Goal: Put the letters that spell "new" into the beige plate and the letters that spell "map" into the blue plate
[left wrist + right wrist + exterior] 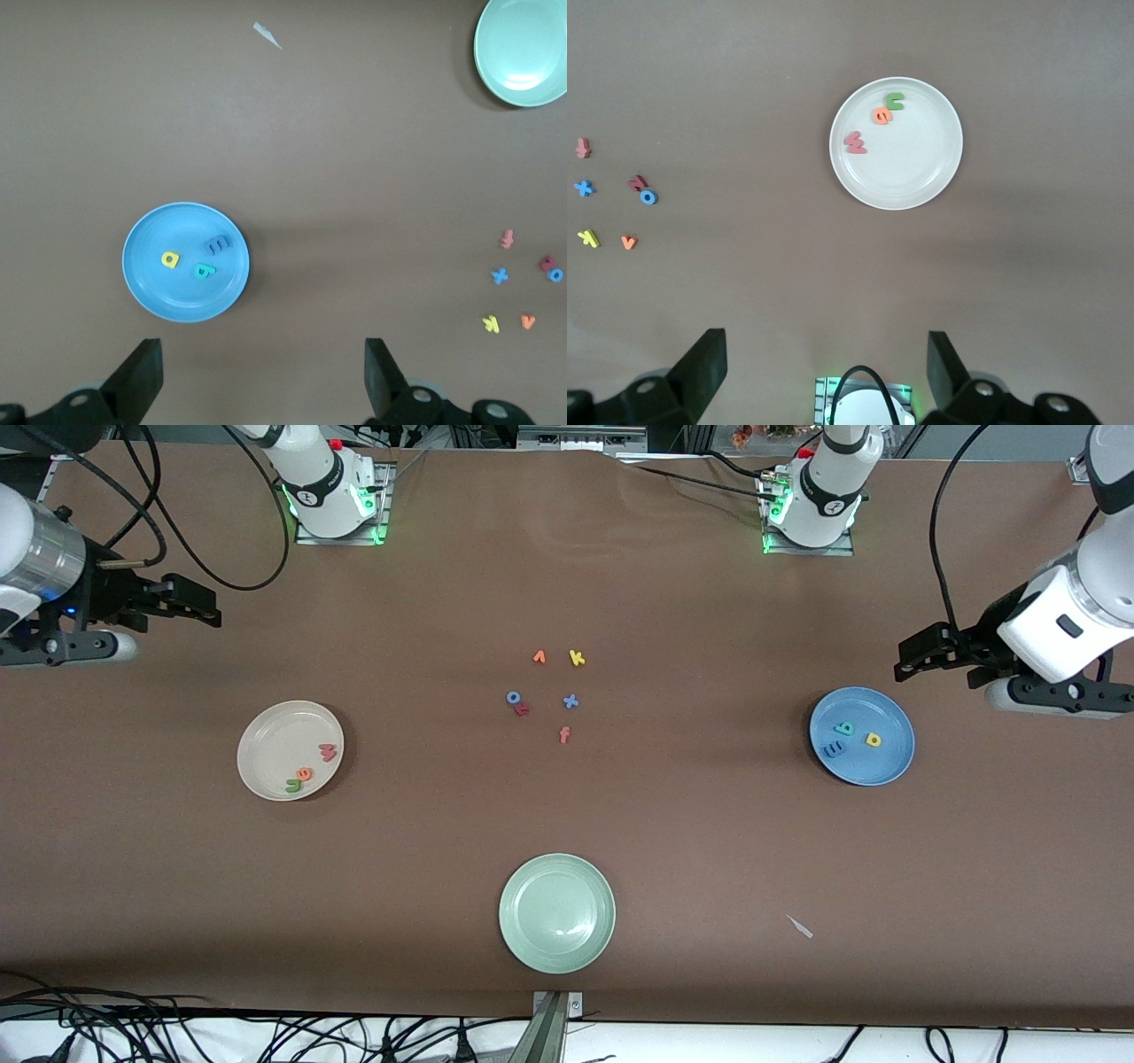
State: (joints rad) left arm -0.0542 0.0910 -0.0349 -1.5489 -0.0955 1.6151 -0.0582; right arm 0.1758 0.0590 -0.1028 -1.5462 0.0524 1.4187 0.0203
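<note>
Jaws wide, empty on left gripper point(262, 376) and right gripper point(824, 372). Beige plate point(266, 775) and blue plate point(890, 766) each hold three letters; likely finished, so hold clear.

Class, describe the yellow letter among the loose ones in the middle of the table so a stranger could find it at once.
Start at the pale green plate, then look farther from the front camera to the loose cluster of foam letters at mid-table. The yellow "k" sits in the cluster's farthest row, beside the small orange letter. It is the only yellow letter outside a plate.
</note>
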